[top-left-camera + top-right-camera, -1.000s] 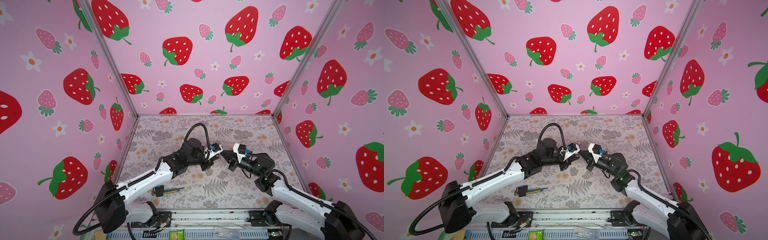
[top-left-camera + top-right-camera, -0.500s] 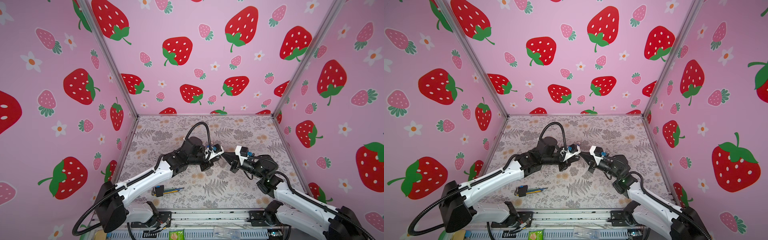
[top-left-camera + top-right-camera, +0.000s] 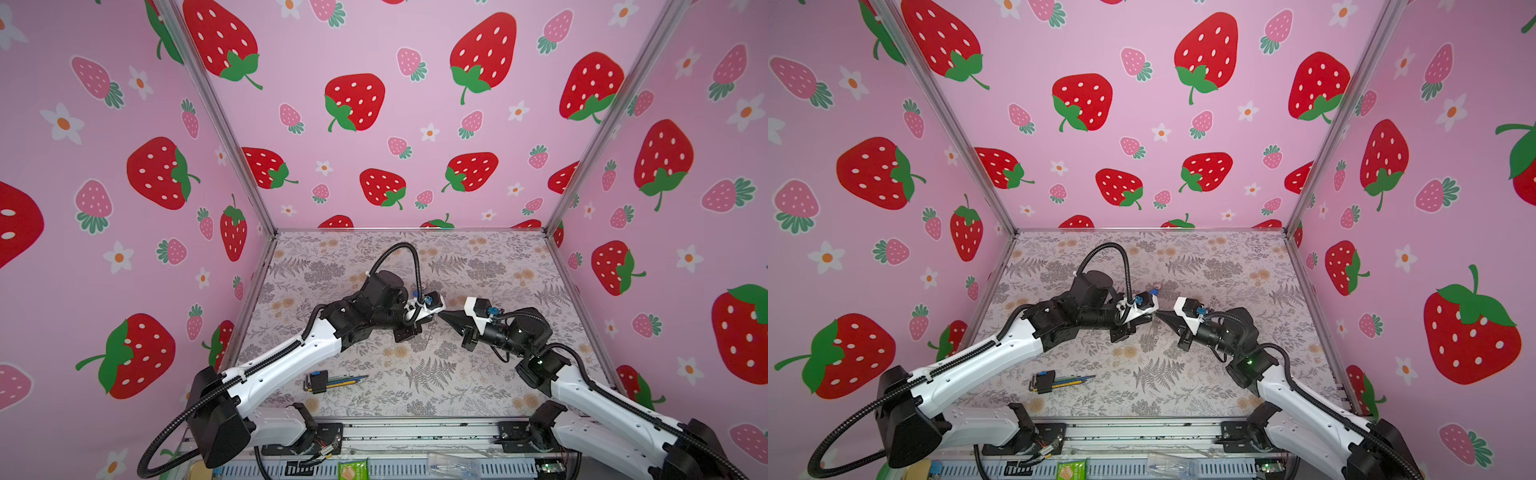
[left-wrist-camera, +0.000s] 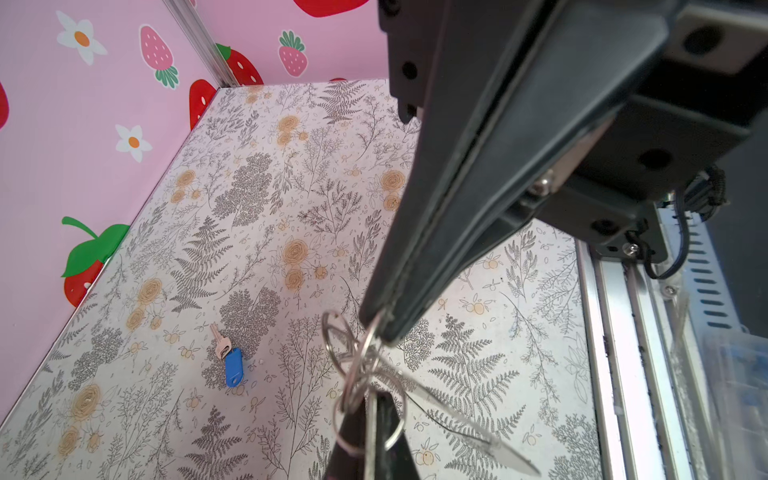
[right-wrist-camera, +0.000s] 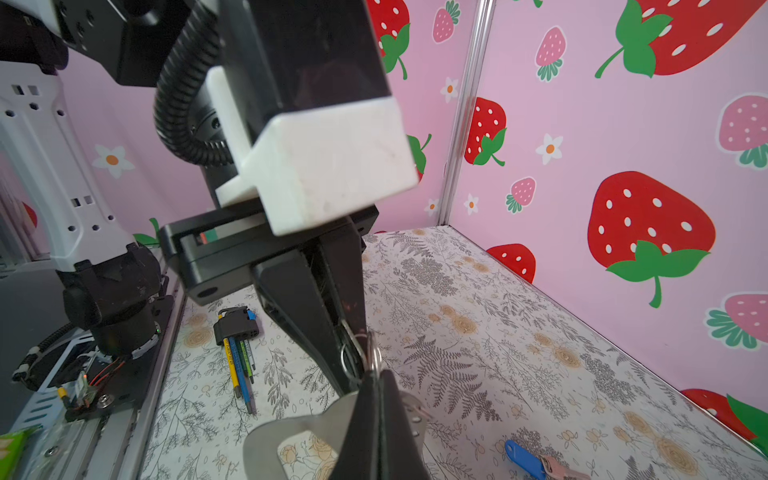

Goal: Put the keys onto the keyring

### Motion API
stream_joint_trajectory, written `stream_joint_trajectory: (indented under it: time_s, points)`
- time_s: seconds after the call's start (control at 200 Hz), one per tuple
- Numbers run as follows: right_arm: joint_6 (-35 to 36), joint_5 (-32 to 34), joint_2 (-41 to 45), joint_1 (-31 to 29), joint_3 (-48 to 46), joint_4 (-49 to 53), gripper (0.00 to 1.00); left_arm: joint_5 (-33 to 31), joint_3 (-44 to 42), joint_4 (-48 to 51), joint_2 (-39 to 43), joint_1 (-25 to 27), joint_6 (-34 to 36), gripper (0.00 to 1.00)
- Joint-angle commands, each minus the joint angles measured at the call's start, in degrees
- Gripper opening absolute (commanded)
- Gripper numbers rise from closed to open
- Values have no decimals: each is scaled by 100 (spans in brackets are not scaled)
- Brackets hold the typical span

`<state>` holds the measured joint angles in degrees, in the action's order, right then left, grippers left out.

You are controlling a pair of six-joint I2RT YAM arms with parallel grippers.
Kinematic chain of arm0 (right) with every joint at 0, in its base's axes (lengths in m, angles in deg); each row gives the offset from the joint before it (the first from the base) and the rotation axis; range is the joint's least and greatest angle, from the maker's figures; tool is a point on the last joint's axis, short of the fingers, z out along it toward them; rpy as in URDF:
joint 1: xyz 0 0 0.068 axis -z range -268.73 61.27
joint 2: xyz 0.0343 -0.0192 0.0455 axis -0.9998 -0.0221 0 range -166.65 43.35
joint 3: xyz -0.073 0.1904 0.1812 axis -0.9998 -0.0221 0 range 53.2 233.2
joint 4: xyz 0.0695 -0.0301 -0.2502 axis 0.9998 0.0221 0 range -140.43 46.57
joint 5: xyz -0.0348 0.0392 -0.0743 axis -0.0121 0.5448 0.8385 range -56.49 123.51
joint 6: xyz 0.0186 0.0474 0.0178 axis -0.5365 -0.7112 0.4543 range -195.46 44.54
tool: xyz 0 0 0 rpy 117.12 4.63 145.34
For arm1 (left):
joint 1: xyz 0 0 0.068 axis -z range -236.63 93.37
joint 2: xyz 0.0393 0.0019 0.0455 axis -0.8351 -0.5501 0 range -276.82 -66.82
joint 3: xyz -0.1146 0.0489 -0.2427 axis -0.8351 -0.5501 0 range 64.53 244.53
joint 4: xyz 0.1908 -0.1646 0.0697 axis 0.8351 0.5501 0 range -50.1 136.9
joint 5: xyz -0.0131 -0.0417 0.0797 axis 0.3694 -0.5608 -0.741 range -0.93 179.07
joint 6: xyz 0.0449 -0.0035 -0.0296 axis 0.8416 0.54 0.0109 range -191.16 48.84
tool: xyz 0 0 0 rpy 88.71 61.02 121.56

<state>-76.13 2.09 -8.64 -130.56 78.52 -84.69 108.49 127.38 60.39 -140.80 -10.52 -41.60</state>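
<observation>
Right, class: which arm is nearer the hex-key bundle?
Left. The left arm passes close beside the hex-key bundle; the right arm stands far off to its right.

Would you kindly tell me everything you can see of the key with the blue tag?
The blue-tagged key is a small silvery metal key joined at its head to an oblong blue plastic tag, which looks smooth and glossy. It lies flat on the floral table, key and tag roughly in line. Nothing grips it, and only the table touches it.

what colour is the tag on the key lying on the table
Blue tag, clearest in left wrist view.
</observation>
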Motion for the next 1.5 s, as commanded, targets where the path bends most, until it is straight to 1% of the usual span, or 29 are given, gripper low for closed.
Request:
stream_joint_trajectory:
  time_s: [0.0,0.075,0.26,0.515,0.66,0.735,0.81,0.935,1.035,1.131,1.291,1.386,1.456,1.466,1.496]
  points:
    - [170,-56,22,29,259,137,0,-87,255,307,172,-40,335,0]
    - [190,-49,22,25,262,169,0,-180,303,407,169,-40,458,0]
    - [207,-43,22,38,283,224,0,-651,503,755,86,-40,898,0]
    - [284,-275,-406,45,442,433,0,-675,879,1041,-110,-27,1131,0]
    - [373,-128,-480,45,512,750,0,-960,1042,1286,-239,3,1450,0]
    - [370,-36,-445,56,457,755,0,-1066,1091,1357,-249,4,1565,0]
    - [275,-65,-423,76,400,643,0,-968,1132,1356,-253,9,1549,0]
    - [-125,-33,-461,78,195,12,0,-769,1142,1254,-359,95,1354,0]
    - [-430,131,-453,78,89,-396,0,-758,1149,1134,-479,190,1216,0]
    - [-572,117,-444,87,41,-656,0,-735,1215,1044,-597,260,1110,0]
    - [-472,56,-440,95,-16,-494,0,-895,1502,1068,-808,277,1008,0]
    - [-392,115,-309,139,-141,-331,0,-1114,1639,1212,-838,276,1130,0]
    - [-366,209,-185,179,-230,-236,0,-1118,1709,1341,-830,283,1242,0]
    - [-357,233,-160,192,-244,-224,0,-1244,1719,1363,-836,282,1253,0]
    - [-349,272,-91,215,-286,-221,0,-1323,1744,1422,-846,276,1298,0]
